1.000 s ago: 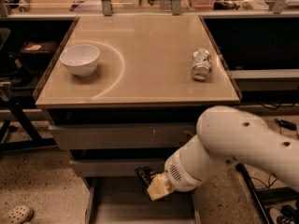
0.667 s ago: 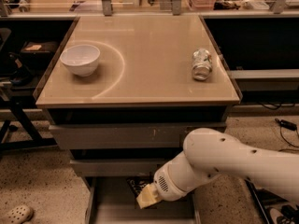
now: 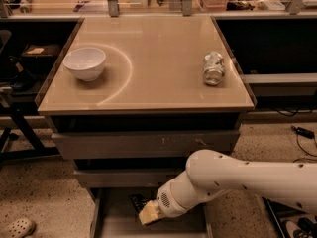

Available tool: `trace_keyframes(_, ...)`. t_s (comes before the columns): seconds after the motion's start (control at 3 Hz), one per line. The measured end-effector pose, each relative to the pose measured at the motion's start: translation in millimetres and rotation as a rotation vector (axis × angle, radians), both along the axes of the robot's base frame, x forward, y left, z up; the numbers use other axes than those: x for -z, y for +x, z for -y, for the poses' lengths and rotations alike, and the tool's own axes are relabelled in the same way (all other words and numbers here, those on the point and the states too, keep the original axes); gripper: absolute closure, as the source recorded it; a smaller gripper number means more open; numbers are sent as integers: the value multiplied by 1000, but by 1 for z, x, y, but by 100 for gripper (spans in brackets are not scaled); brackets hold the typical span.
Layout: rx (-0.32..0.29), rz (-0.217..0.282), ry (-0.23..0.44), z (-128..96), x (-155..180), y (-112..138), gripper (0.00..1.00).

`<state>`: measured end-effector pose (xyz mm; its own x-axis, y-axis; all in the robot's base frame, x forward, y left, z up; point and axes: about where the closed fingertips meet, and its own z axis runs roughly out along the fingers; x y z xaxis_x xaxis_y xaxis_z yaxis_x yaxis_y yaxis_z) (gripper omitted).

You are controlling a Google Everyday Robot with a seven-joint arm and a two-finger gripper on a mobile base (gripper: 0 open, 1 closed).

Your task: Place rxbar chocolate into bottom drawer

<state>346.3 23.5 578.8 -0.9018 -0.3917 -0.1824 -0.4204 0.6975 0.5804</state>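
The bottom drawer (image 3: 116,221) is pulled open at the foot of the cabinet, a shallow grey tray. My white arm reaches in from the right, and my gripper (image 3: 147,213) is low inside the drawer near its back. The rxbar chocolate (image 3: 137,202), a dark shiny wrapper, shows just above and left of the gripper's tan tip, at the back of the drawer. Most of the bar is hidden by the gripper. I cannot tell whether it rests on the drawer floor.
On the tan cabinet top (image 3: 148,83) stand a white bowl (image 3: 84,63) at the left and a crushed silver can (image 3: 214,68) lying at the right. Two wider grey drawers (image 3: 143,144) above are closed. A shoe (image 3: 16,228) lies on the floor at lower left.
My arm has swung left and down, carrying the gripper and the dark bar from the drawer's right side deeper into the open bottom drawer.
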Motion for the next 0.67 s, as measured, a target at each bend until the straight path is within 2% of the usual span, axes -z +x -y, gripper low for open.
trace_keyframes(0.33, 34, -25, 3, -4, 30, -2, 100)
trace_keyframes(0.67, 111, -45, -1, -7, 86, -3, 100)
